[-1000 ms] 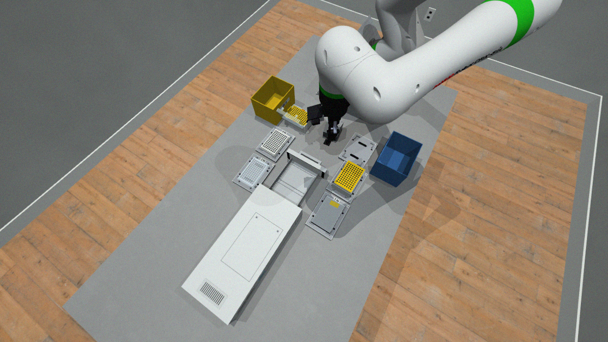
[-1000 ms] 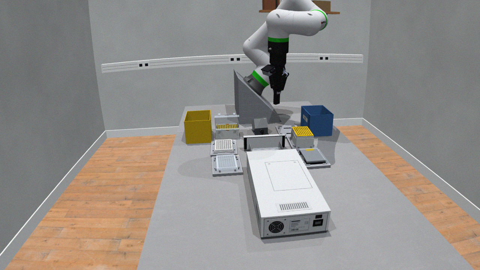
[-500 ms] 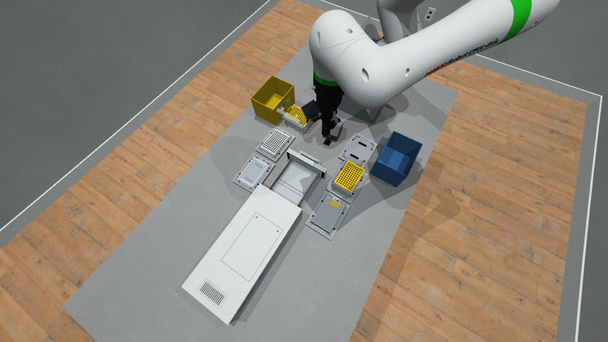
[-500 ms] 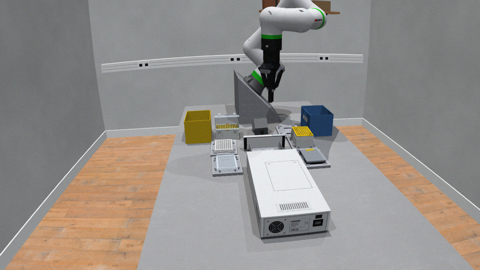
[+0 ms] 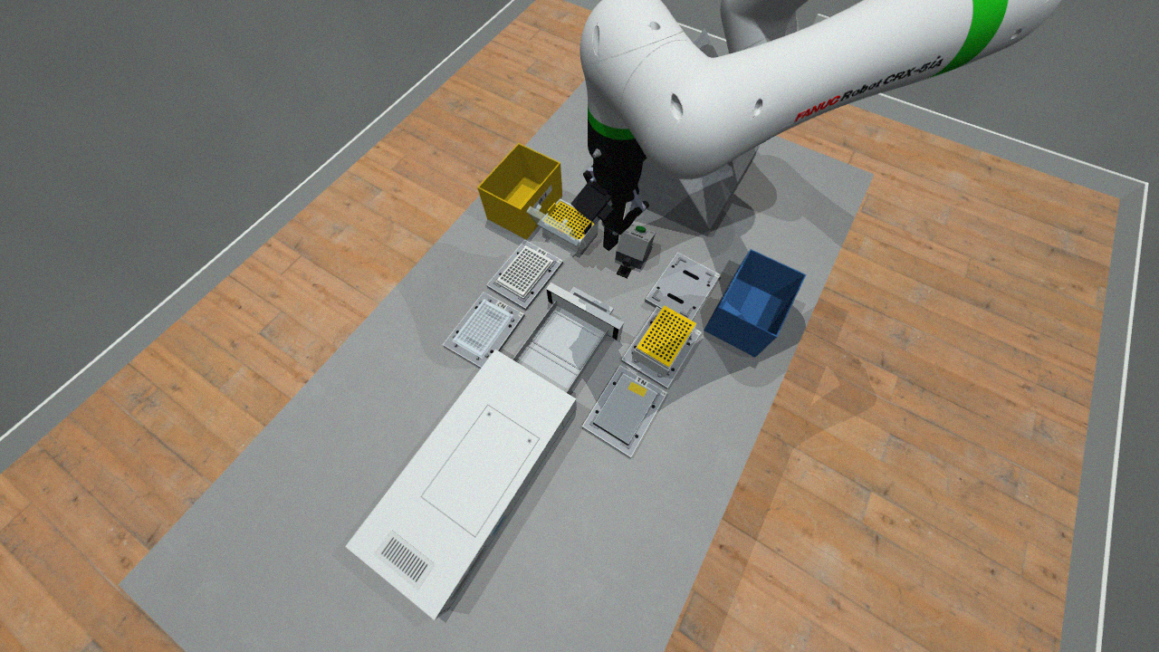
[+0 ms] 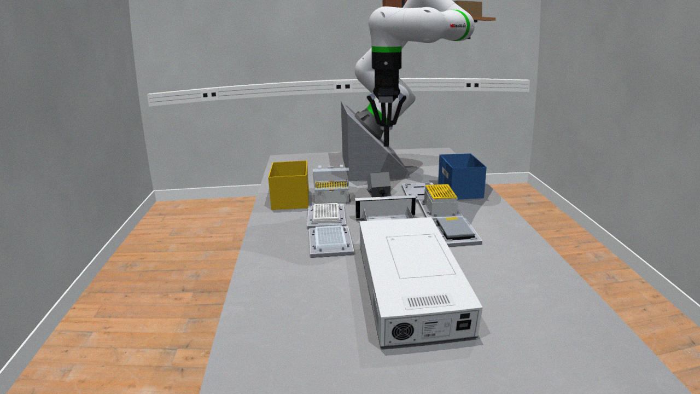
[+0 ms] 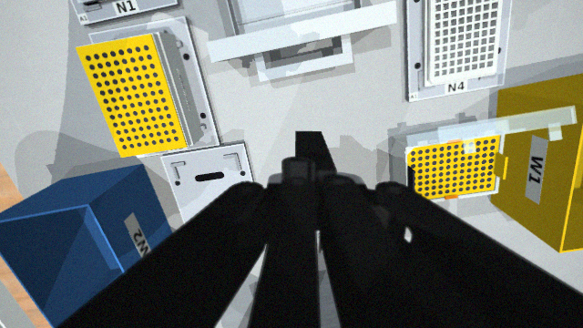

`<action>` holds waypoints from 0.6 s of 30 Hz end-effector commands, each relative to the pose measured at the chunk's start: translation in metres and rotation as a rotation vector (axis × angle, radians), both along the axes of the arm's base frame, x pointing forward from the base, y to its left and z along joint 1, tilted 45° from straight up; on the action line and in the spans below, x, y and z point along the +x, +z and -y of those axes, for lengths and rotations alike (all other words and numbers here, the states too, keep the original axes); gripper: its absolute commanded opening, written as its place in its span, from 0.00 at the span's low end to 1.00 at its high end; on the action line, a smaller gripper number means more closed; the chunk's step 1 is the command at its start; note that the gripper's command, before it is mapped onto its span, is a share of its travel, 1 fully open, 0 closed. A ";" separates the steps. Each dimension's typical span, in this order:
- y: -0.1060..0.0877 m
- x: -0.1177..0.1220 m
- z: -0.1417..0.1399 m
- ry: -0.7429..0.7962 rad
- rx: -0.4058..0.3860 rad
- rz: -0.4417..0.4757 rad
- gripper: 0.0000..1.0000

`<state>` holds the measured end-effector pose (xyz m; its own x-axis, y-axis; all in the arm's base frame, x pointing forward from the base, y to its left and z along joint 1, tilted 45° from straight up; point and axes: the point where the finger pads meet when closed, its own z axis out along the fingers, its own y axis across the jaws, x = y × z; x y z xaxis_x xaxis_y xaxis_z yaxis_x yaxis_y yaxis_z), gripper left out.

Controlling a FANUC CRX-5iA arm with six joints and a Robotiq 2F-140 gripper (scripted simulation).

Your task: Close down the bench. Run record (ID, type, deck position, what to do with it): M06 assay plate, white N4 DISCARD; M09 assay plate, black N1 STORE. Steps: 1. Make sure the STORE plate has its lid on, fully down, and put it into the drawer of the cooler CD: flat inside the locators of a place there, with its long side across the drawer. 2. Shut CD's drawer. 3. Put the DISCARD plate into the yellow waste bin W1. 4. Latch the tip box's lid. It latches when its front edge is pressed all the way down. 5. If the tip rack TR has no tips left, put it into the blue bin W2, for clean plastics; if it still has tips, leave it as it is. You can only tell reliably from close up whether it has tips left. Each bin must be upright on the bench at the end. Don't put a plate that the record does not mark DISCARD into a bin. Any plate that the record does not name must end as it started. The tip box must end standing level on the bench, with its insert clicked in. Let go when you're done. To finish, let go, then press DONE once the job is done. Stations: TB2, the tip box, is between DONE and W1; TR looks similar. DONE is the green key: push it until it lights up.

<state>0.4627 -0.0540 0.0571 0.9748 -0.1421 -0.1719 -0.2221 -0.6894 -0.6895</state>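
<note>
My gripper [image 6: 386, 140] is shut and empty. It hangs high over the back of the bench, above the DONE key station [image 5: 636, 240]; its fingertips show in the wrist view [image 7: 311, 142]. The white plate [image 7: 462, 41] [image 5: 524, 269] sits on nest N4. A plate under a grey lid [image 5: 627, 409] lies on nest N1 [image 6: 456, 227]. The cooler CD [image 5: 465, 474] has its drawer [image 5: 567, 332] pulled out, with nothing in it. The tip box TB2 [image 7: 451, 166] stands beside the yellow bin W1 [image 7: 542, 159] with its clear lid raised. The tip rack TR [image 7: 137, 91] shows dark holes.
The blue bin W2 [image 5: 756, 302] stands upright at the right, next to an empty nest [image 7: 207, 175]. A clear plate [image 5: 482, 326] sits on a nest in front of N4. The grey sloped arm base [image 6: 364, 151] rises behind the key.
</note>
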 end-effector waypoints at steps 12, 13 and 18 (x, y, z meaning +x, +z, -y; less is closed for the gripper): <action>-0.005 -0.003 0.012 0.125 0.004 0.164 0.10; -0.005 -0.003 0.012 0.125 0.004 0.164 0.10; -0.005 -0.003 0.012 0.125 0.003 0.164 0.10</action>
